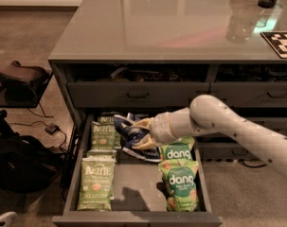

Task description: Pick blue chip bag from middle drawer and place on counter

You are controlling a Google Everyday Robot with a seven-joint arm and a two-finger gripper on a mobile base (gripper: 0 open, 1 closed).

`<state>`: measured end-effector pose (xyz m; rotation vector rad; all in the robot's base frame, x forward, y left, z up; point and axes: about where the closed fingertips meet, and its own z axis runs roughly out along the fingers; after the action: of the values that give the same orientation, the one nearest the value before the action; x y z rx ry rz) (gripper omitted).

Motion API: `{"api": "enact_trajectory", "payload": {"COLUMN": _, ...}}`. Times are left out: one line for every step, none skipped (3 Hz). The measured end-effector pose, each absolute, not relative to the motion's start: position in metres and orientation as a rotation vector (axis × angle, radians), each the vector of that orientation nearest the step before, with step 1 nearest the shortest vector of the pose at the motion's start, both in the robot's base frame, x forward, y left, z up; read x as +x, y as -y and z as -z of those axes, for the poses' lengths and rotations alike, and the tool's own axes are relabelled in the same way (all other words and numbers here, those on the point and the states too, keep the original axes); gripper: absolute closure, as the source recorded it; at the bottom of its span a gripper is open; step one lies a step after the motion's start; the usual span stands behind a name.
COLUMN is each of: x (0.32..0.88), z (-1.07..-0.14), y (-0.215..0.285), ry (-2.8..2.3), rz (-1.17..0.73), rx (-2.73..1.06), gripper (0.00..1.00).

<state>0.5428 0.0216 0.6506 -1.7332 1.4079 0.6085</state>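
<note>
Below the front edge of the tabletop (157, 27), over the open middle drawer (138, 174): grips the blue chip bag (124, 126) firmly in the claw (137, 135), with the white arm (214, 119) stretched in from the right. Holds the bag tilted near the drawer's back. Hangs just beside two green Kettle bags (96, 186) along the left wall and just behind two dang bags (181, 186) along the right wall. Cannot tell whether the bag touches the drawer floor.
</note>
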Motion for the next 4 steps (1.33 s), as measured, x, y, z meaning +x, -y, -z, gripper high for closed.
{"api": "enact_trajectory", "payload": {"x": 0.540, "z": -0.702, "y": -0.017, "ry": -1.380, "rz": -0.567, "rx": -1.734, "gripper": 1.00}}
{"api": "enact_trajectory", "payload": {"x": 0.536, "z": -0.743, "y": -0.013, "ry": -1.302, "rz": -0.536, "rx": -1.721, "gripper": 1.00}}
{"api": "enact_trajectory", "payload": {"x": 0.529, "z": -0.779, "y": -0.010, "ry": -1.193, "rz": -0.504, "rx": -1.714, "gripper": 1.00}}
{"api": "enact_trajectory", "payload": {"x": 0.522, "z": -0.810, "y": -0.010, "ry": -1.082, "rz": -0.481, "rx": -1.708, "gripper": 1.00}}
